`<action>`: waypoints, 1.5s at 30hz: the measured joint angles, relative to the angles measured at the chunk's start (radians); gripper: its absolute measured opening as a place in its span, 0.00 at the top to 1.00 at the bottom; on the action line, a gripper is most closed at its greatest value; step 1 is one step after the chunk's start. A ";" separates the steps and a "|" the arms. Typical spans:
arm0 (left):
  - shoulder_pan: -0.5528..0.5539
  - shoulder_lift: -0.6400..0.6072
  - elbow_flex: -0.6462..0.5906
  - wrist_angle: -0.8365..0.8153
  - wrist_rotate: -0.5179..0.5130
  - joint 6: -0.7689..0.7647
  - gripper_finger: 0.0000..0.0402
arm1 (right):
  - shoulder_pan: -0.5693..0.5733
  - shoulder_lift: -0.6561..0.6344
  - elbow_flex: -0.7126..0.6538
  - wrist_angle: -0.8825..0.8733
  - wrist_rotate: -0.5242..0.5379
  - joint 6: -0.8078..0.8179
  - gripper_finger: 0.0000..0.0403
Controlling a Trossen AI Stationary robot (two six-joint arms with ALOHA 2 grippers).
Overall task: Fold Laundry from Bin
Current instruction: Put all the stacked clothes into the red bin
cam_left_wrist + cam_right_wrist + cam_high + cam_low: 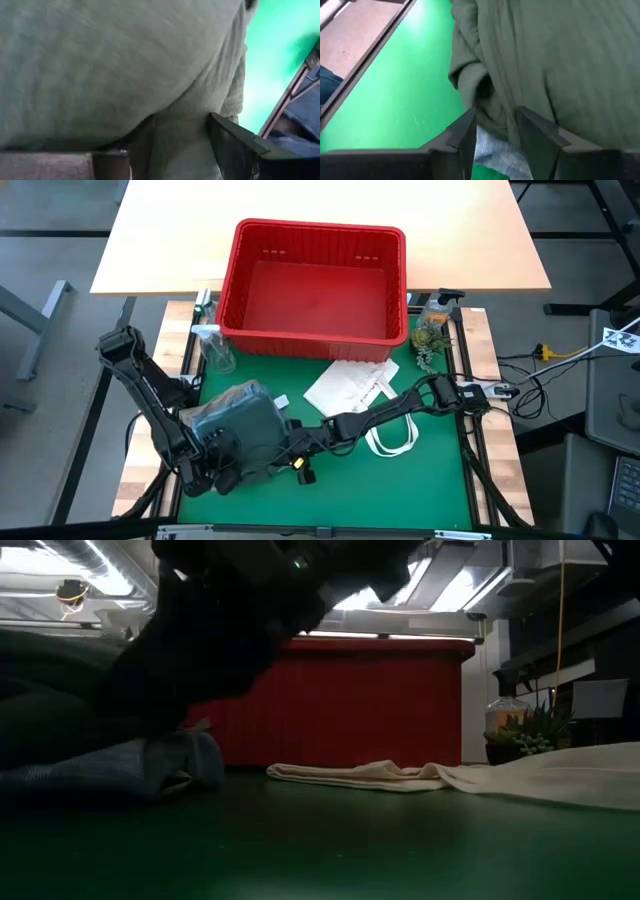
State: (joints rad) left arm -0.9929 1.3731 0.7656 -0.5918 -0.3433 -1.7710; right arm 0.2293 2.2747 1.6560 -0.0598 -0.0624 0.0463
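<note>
The left gripper (172,145) and right gripper (495,132) each pinch an edge of the soft dark green garment (240,415). It is held folded over other folded clothes, without a clear long axis.

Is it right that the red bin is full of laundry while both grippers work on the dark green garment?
Not quite: the high view shows the red bin empty. The left gripper and right gripper are indeed at the dark green garment.

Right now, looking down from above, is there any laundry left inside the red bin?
No. In the high view the bin shows only its bare red floor, while the dark green garment is held over the green mat in front of it.
</note>
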 joint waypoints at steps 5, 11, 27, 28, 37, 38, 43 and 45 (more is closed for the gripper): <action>-0.003 -0.002 -0.043 0.063 0.005 0.002 0.54 | 0.000 0.000 -0.050 0.020 0.000 0.022 0.65; -0.003 -0.001 -0.045 0.075 0.012 0.004 0.55 | 0.000 0.000 -0.051 0.013 0.000 0.027 0.65; -0.003 0.000 0.045 0.091 0.328 -0.008 0.61 | -0.001 0.001 0.173 -0.433 -0.053 -0.003 0.65; -0.003 0.000 0.047 0.091 0.324 -0.008 0.61 | -0.001 0.001 0.185 -0.461 -0.053 -0.001 0.65; -0.003 0.000 0.047 0.092 0.315 -0.134 0.61 | -0.001 0.002 0.203 -0.545 -0.053 0.008 0.65; -0.003 0.000 0.047 0.092 0.316 -0.138 0.61 | -0.001 0.002 0.203 -0.543 -0.053 0.008 0.65; -0.003 0.000 0.048 0.095 0.311 -0.141 0.58 | -0.001 0.002 0.203 -0.517 -0.051 0.009 0.65; -0.003 0.000 0.049 0.096 0.308 -0.141 0.55 | 0.000 0.002 0.203 -0.510 -0.021 0.009 0.65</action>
State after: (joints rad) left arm -0.9955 1.3731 0.8143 -0.4961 -0.0353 -1.9121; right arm 0.2291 2.2765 1.8595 -0.5697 -0.0834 0.0551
